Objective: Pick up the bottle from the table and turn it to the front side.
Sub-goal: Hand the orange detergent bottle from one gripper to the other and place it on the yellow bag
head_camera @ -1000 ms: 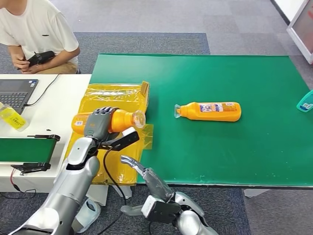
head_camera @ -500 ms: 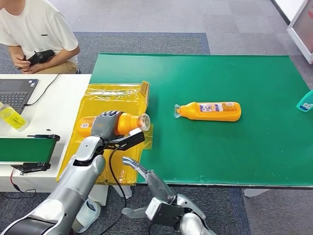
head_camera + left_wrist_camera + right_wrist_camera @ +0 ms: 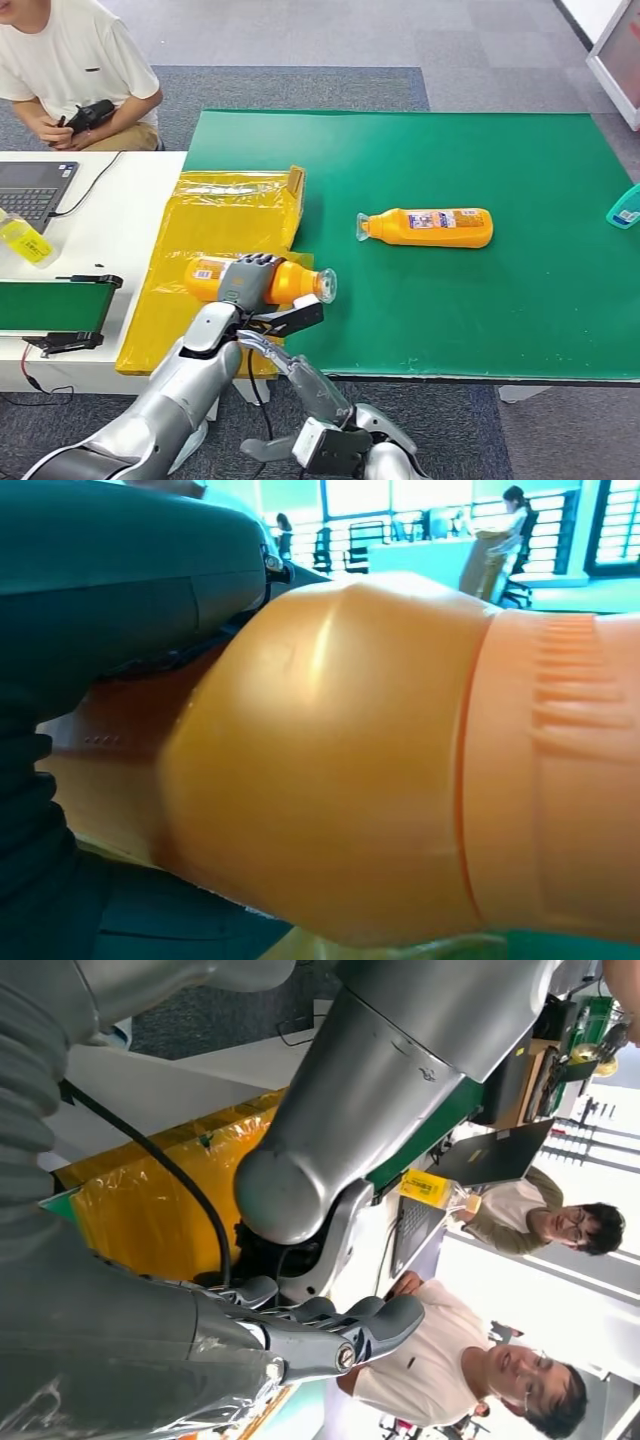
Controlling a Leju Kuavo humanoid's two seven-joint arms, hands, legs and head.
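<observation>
My left hand grips an orange bottle around its middle and holds it on its side above the yellow sheet's near right corner, cap end toward the green mat. Close up in the left wrist view, the orange bottle's shoulder and ribbed neck sit against my dark fingers. A second orange bottle lies on its side on the green mat, label up, cap pointing left. My right hand is raised at the table's near edge, fingers spread and holding nothing; its fingers appear under the left arm.
A crinkled yellow sheet covers the mat's left end. On the white desk at left are a laptop, a bottle with a yellow label and a green-topped stand. A seated person holds a controller. A teal object sits at the mat's right edge.
My left hand has carried the orange bottle right and toward me, from over the yellow sheet's middle to its near right corner. The second bottle has not moved.
</observation>
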